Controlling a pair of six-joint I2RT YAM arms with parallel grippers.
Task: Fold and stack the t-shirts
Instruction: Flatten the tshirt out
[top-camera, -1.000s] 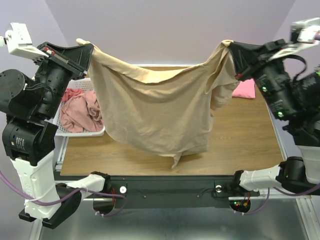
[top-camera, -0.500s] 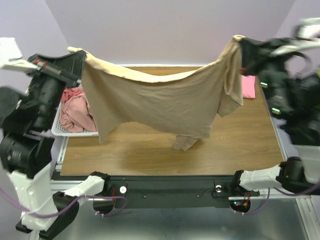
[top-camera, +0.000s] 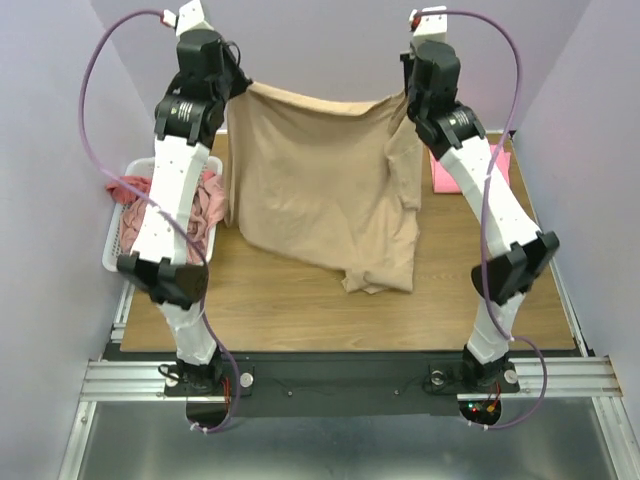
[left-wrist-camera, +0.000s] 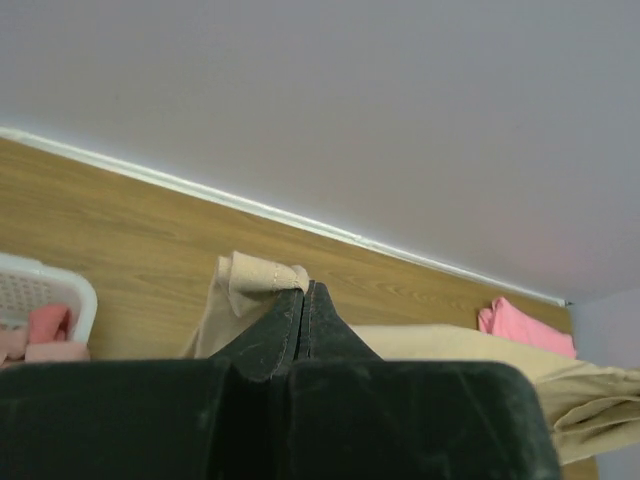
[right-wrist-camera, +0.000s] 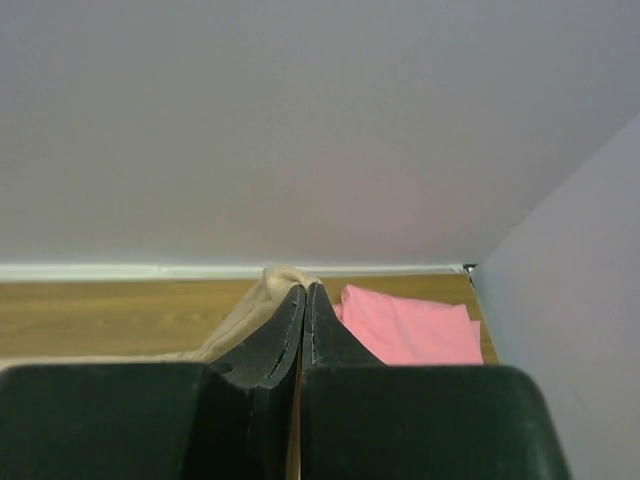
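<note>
Top external view has the tan t-shirt (top-camera: 320, 190) hanging spread between both arms over the far half of the table (top-camera: 300, 305), with its lower hem bunched on the wood near the middle. The left gripper (top-camera: 234, 88) is clamped on one upper corner and the right gripper (top-camera: 409, 100) on the other. Both wrist views show jaws pressed together on tan cloth. A folded pink t-shirt (right-wrist-camera: 410, 330) lies in the far right corner, and more shirts (top-camera: 212, 205) wait in the basket (top-camera: 112, 262) at the left edge. This looks like the laying-out step before folding. The next move likely calls for both arms to lower together, drawing the cloth flat.
</note>
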